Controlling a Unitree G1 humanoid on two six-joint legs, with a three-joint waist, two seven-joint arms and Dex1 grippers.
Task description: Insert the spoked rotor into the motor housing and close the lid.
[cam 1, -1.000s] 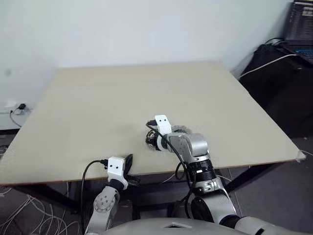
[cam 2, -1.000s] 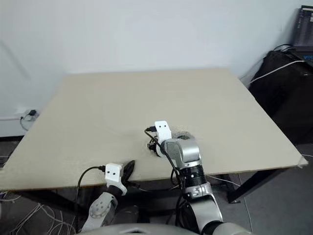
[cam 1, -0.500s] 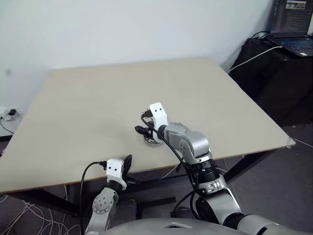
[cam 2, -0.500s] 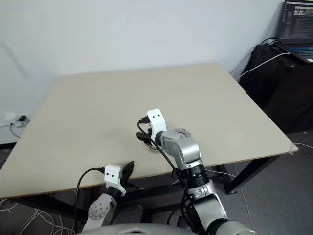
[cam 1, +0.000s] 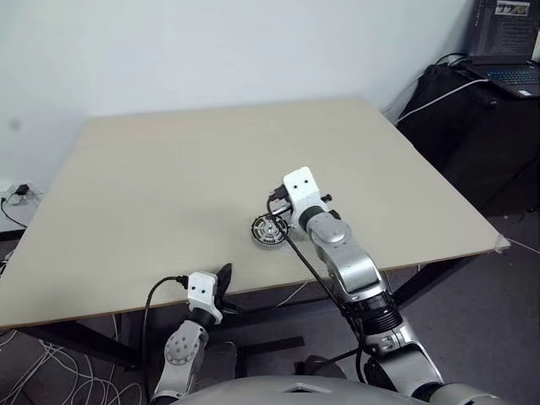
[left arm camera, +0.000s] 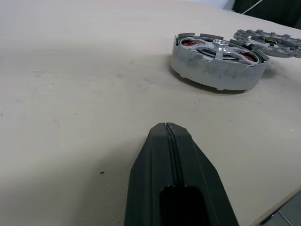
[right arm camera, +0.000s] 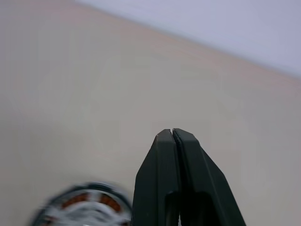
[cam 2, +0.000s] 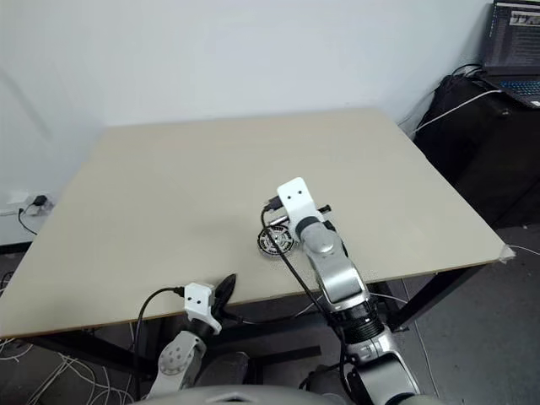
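The housing (right arm camera: 82, 207) is being cut off by the right wrist view's lower edge and blurred there, partly covered by the right pincer (right arm camera: 173, 134). The lid (left arm camera: 268, 41) is being cropped at the left wrist view's edge. In the eye views, the lid is being hidden behind the right arm, and the rotor's (cam 1: 270, 229) spokes are too small to be counted.

Both head views look forward and down from high up, taking in the whole surface (cam 1: 169, 177) with both arms coming in from below; the two overlap almost fully. The left wrist cam sits low, skimming along its hand (left arm camera: 169, 136) toward the motor housing (left arm camera: 216, 61) close ahead. The right wrist cam looks along its hand (right arm camera: 173, 134) from higher up, catching that same housing right underneath, so both wrist cams share it.
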